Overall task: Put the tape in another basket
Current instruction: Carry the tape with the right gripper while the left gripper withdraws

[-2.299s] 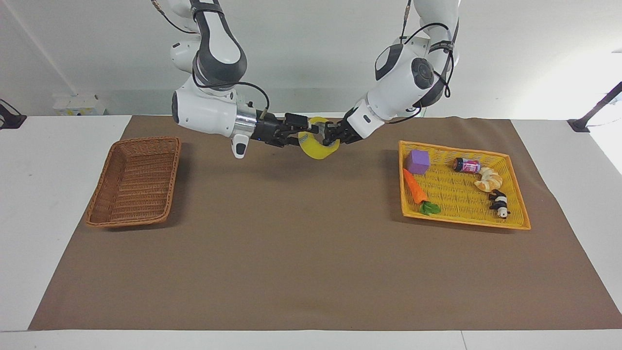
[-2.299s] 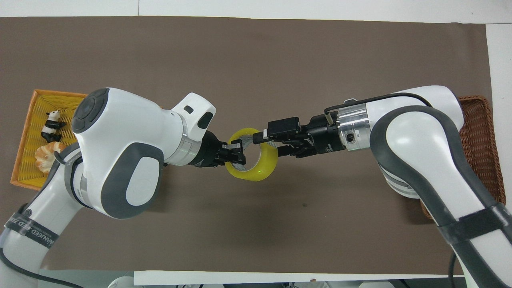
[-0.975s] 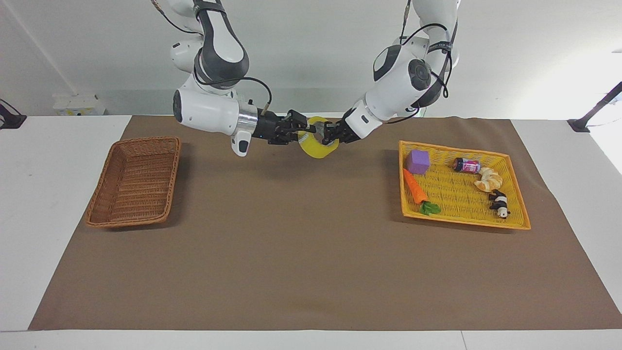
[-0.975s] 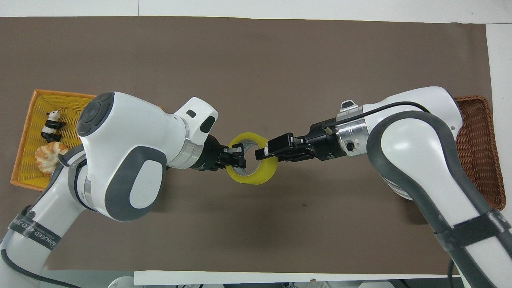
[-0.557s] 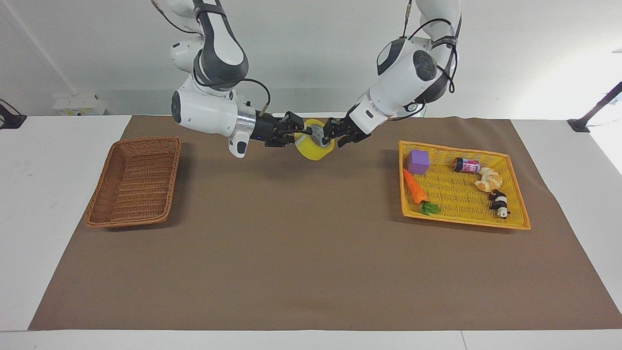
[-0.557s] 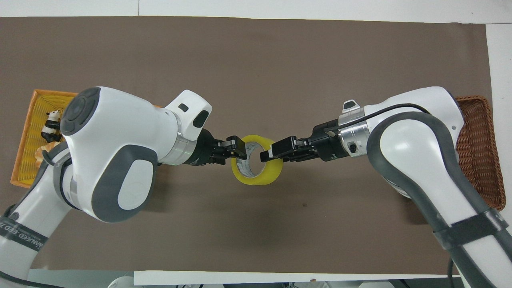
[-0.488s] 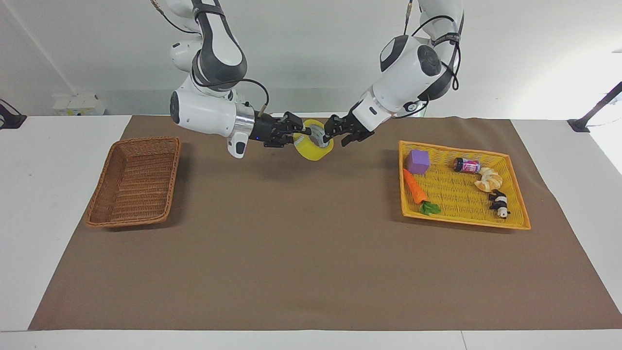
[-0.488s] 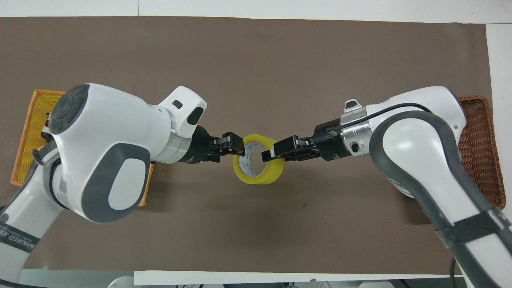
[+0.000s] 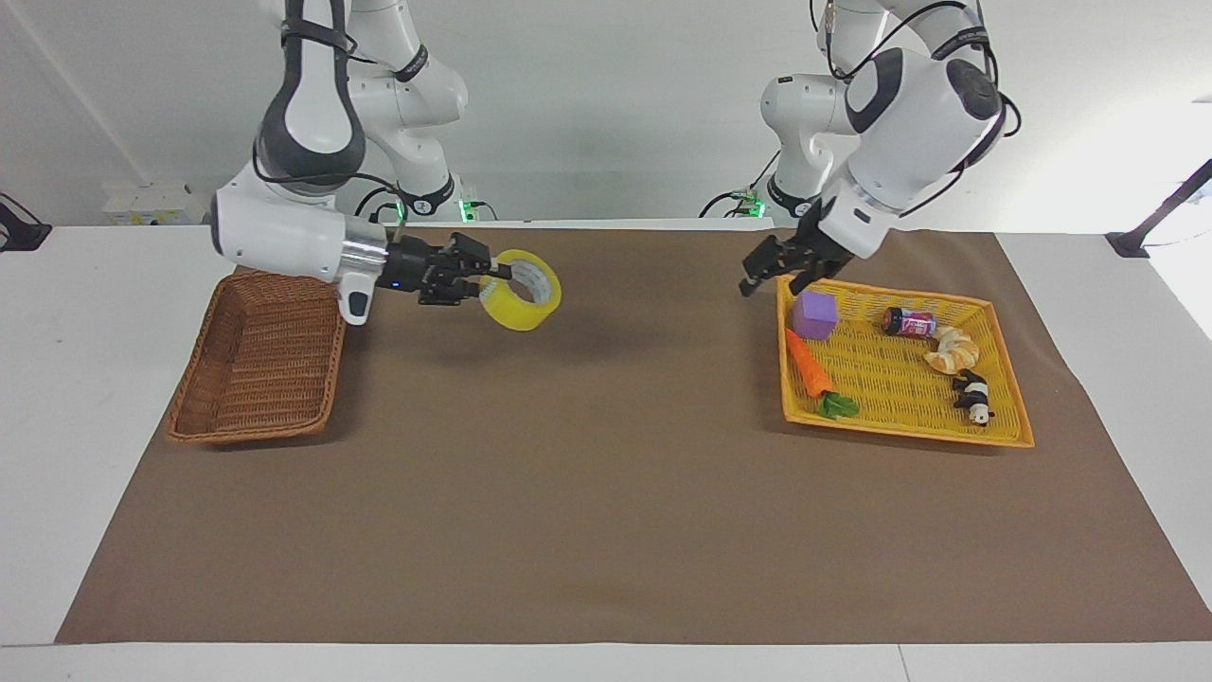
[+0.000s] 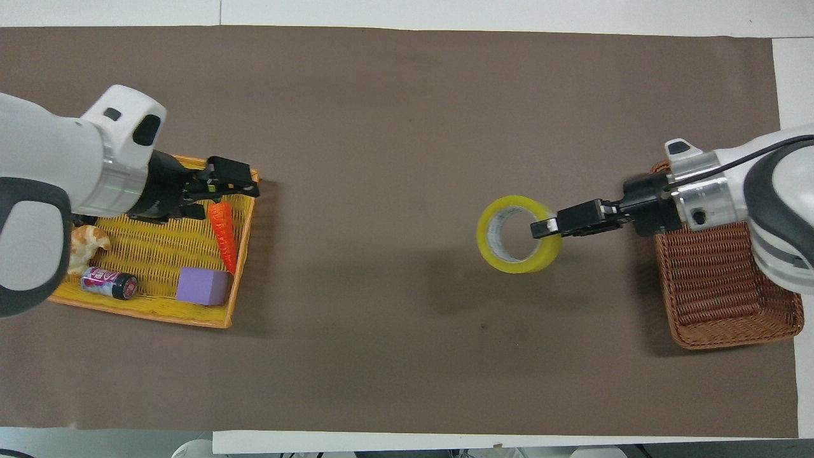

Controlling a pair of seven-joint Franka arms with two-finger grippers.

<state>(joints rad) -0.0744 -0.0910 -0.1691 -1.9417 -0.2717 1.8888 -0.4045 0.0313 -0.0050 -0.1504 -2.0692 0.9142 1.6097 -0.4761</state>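
Observation:
The tape (image 9: 516, 313), a yellow roll with a pale core, hangs in the air in my right gripper (image 9: 497, 277), which is shut on its rim. It is over the brown mat, beside the dark brown wicker basket (image 9: 265, 360). In the overhead view the tape (image 10: 516, 266) and right gripper (image 10: 545, 229) sit just short of the basket (image 10: 712, 273). My left gripper (image 9: 769, 278) is open and empty over the edge of the yellow tray (image 9: 900, 431); it also shows in the overhead view (image 10: 245, 181).
The yellow tray (image 10: 140, 312) at the left arm's end holds a purple cube (image 9: 814, 314), a carrot (image 9: 808, 365), a small can (image 9: 909, 322), a croissant (image 9: 952, 350) and a panda figure (image 9: 973, 396). The wicker basket holds nothing.
My left gripper let go of the tape and drew back to the yellow tray. My right gripper carried the tape from the table's middle toward the wicker basket.

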